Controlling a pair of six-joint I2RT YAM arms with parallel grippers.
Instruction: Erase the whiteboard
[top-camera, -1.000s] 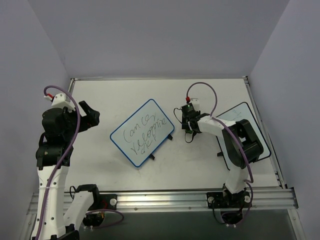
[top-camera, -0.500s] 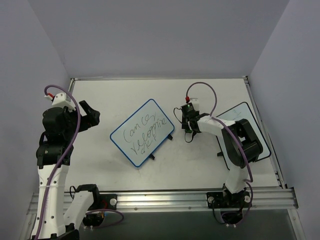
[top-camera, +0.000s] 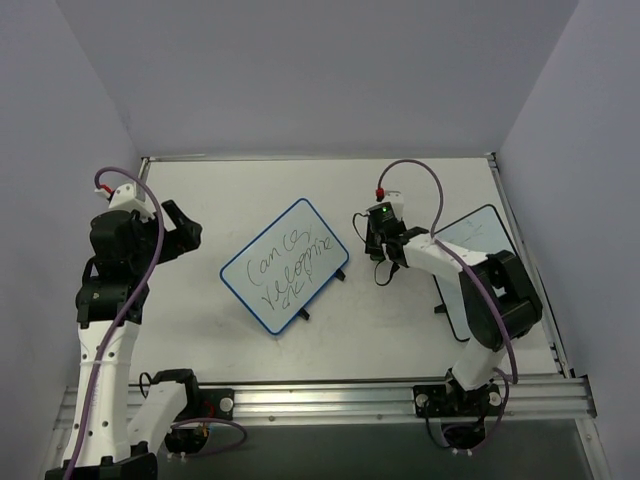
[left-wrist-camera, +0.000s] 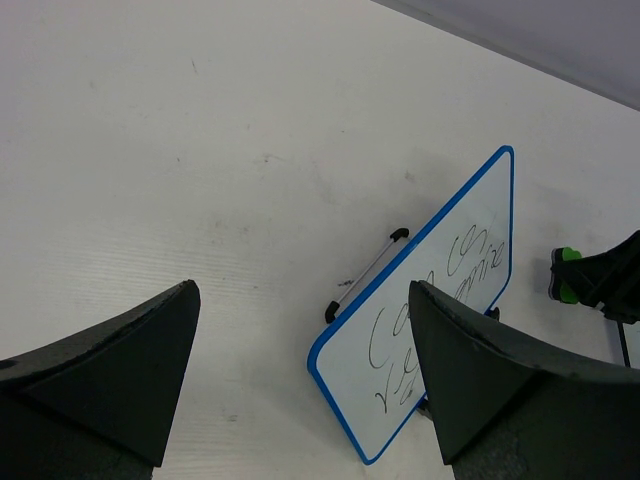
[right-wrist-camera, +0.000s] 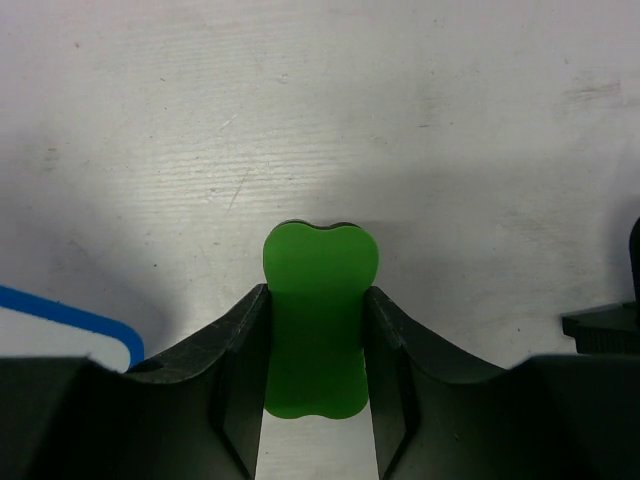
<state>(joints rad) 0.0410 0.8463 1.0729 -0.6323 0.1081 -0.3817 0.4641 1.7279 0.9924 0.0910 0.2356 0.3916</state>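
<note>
Clearly nothing is wiped yet — your right hand (right-wrist-camera: 315, 300) clamps the green eraser (right-wrist-camera: 320, 255), the fully written whiteboard (top-camera: 285, 265) just beside it; left hand (left-wrist-camera: 300, 295) wide open, empty.

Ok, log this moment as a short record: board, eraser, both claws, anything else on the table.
whiteboard: blue-framed, tilted up on its feet, handwriting not erased
green eraser: clamped in the right claw, beside the board's corner, not touching it
left claw: open, empty, left of the board
other: black-framed board, tilted up on its feet, right of the eraser
</note>
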